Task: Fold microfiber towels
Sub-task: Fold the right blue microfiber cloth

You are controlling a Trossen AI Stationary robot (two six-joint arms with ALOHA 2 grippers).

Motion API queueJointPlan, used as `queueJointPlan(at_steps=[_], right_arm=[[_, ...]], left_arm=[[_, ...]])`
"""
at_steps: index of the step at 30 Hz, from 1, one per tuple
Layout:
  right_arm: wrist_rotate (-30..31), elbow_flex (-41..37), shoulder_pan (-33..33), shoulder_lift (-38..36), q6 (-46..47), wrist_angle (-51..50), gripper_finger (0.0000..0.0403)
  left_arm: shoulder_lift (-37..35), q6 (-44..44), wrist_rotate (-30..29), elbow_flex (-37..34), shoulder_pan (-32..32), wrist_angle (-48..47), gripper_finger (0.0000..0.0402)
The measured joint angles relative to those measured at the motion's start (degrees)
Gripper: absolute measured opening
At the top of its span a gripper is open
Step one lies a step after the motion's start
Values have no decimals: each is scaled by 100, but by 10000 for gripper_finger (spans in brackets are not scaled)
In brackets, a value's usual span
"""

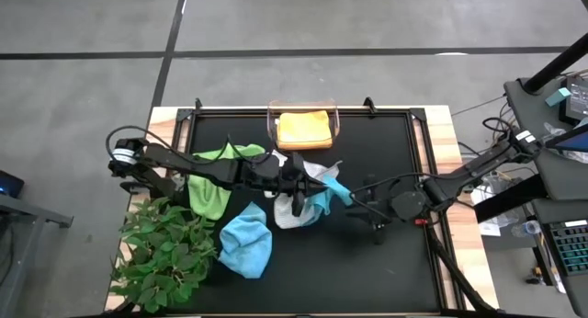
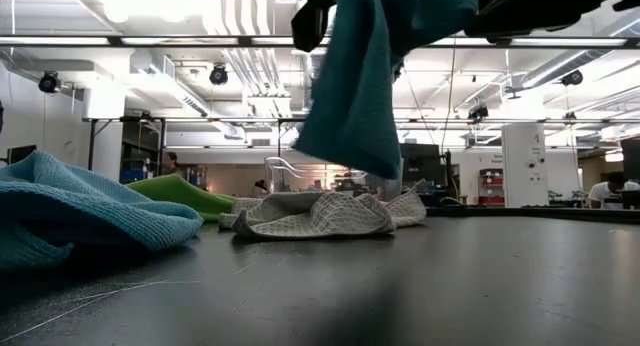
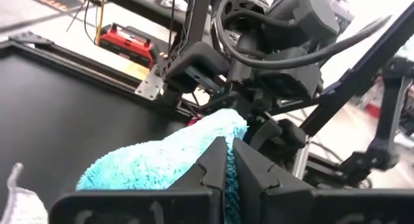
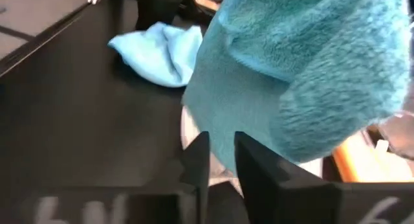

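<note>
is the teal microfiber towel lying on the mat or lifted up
Lifted. In the low view the teal microfiber towel hangs clear above the black mat, over the crumpled grey-white towel; the left gripper is shut on it.

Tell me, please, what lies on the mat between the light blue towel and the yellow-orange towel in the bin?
In the high view, the pale grey-white towel lies crumpled between the light blue towel and the yellow-orange towel, with the lifted teal towel above its edge.

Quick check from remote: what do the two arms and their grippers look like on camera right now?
Both arms are dark, nearly black, slim jointed links. The left arm has black cable looped at its base. The right arm shows a small red mark near its wrist. The left gripper has two flat, angular black fingers; the right gripper has the same blocky dark fingers.
</note>
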Motion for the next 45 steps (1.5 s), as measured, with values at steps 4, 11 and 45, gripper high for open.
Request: queueJointPlan(at_steps=[4,11,45], right_arm=[[43,6,14,25,-449,242,119],[91,-20,41,505,-1766,1582,145],[1725,977,290,1272,-2151,979,9]], left_arm=[[12,-237,-2,0,0,4,0],[20,-389,-282,0,9,14,0],[24,-23,-248,-7,184,-426,31]])
